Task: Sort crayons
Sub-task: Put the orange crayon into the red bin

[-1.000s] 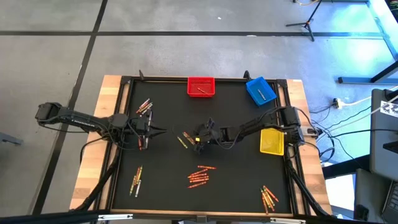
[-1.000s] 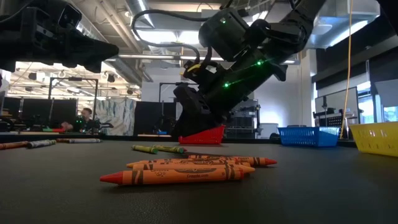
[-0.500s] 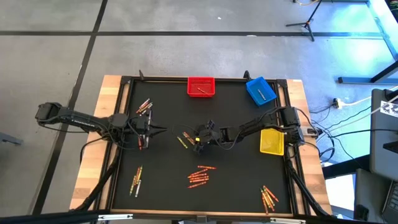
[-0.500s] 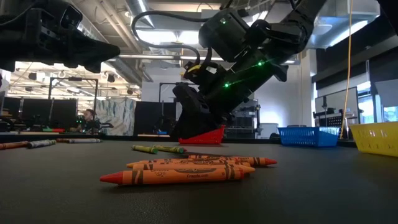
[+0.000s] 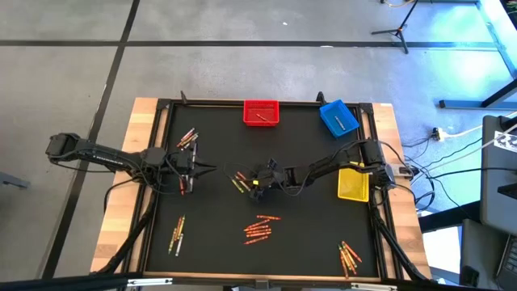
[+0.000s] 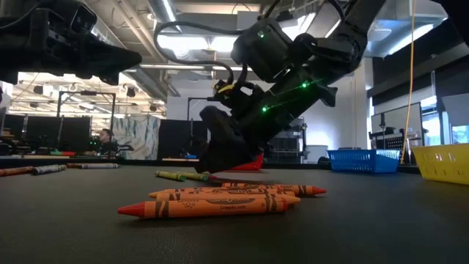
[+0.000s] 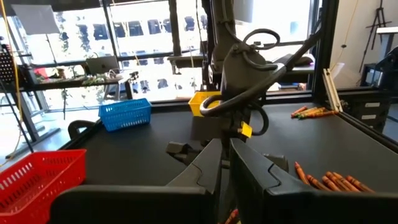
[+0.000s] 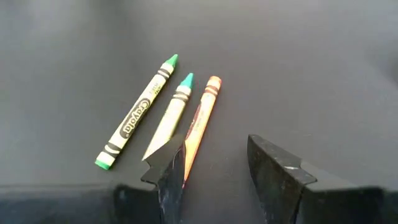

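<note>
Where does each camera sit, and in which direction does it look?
High view: above the table, looking straight down; both arms show.
Low view: at table height, looking level across orange crayons; the right gripper shows.
Left wrist view: faces the right arm past the shut left gripper.
Right wrist view: looks down on three crayons past open fingers.
Shared: the red bin shows in the high and left wrist views.

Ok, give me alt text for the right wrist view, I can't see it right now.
Open right gripper just above the black mat, over three crayons lying side by side. One finger covers the near end of the orange crayon; two green-tipped crayons lie beside it, outside the fingers.
</note>
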Controlling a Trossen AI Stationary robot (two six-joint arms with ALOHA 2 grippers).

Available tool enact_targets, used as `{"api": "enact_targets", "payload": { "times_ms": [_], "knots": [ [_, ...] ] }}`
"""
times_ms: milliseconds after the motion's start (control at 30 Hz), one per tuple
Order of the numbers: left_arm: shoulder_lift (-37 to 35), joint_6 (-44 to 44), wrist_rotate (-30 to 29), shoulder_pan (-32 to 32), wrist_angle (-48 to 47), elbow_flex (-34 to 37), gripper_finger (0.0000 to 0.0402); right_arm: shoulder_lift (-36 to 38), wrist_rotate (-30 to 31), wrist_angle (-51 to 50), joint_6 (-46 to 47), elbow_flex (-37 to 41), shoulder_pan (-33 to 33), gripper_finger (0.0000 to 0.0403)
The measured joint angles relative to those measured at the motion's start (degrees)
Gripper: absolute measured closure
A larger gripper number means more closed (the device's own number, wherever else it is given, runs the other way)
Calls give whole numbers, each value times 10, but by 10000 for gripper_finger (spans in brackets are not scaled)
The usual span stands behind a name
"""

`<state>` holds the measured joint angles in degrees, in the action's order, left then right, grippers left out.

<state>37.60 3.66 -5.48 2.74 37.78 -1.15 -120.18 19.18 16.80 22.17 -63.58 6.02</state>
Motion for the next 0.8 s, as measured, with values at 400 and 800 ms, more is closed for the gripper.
{"api": "enact_targets", "payload": {
  "times_ms": [400, 800],
  "knots": [
    [0, 21, 0, 0, 5, 0, 376, 0, -8, 1, -60, 0, 0, 231],
    [0, 25, 0, 0, 5, 0, 376, -2, -21, 12, -92, 1, 8, 231]
  ]
}}
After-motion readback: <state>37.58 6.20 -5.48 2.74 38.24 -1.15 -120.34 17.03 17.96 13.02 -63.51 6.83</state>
